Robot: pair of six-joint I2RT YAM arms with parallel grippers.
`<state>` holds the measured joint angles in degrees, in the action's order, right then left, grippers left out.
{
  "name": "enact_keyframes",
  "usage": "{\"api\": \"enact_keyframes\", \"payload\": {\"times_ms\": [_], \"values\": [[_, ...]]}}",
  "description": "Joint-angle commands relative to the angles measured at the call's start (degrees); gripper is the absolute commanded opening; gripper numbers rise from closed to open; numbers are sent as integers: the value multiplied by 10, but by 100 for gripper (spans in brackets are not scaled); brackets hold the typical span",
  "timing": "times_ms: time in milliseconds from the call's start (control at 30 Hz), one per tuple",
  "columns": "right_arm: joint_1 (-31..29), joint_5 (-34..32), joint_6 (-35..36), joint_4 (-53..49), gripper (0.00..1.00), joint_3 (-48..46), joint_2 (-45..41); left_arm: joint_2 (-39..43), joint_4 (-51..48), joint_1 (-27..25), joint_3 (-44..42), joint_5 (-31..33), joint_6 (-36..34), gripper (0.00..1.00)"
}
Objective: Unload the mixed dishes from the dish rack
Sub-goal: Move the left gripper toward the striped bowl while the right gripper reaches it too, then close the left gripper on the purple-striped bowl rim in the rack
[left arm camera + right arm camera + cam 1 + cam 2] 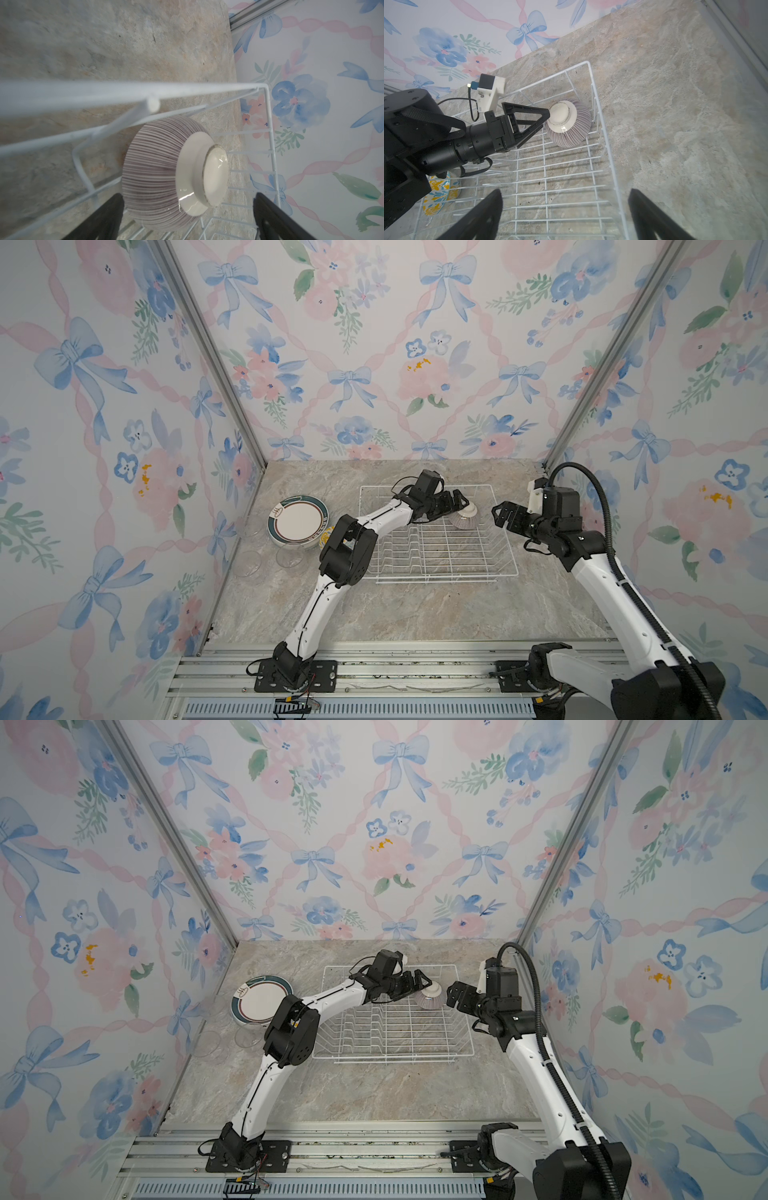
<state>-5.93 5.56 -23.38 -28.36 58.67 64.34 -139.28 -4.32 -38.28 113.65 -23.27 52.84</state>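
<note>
Nearest the top camera, aluminium rails (374,672) carried both arm bases at the front edge of the counter (415,614). Beyond them the rack (440,578) sat in the middle of the counter.

The striped bowl (465,518) lay inside the rack at its far right corner. It was mouth down and tilted, with its pale foot ring turned up toward the left arm.

The left tool (457,502) reached across the far side of the rack to that bowl and was released, jaws spread wide. In the left wrist view the bowl lay between the two black fingers (108,214) and just ahead of them, below the rack's top wire. In the right wrist view one finger ended at the bowl's foot ring. Whether it touched could not be told.

The right tool (500,516) hung over the right rim of the rack, just beside the striped bowl. It was likewise released and held nothing. Its own wrist view showed its fingers (483,214) standing wide apart above the rack floor.

Left of the rack, plates (299,520) were stacked on the counter near the left wall, with clear cups (249,564) in front of them. The yellow bowl (438,193) stood just outside the rack's left side, between rack and plates. The left arm hid most of it in both top views.
</note>
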Motion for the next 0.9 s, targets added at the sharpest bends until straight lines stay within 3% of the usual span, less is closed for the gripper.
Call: {"api": "enact_keyframes", "payload": {"times_ms": [0,867], "values": [[6,-13,10,-29,97,-5,-10,-21,4,-4,17,-8,15,98],[7,-3,20,-26,97,-8,5,-48,-33,-28,44,39,37,98]]}}
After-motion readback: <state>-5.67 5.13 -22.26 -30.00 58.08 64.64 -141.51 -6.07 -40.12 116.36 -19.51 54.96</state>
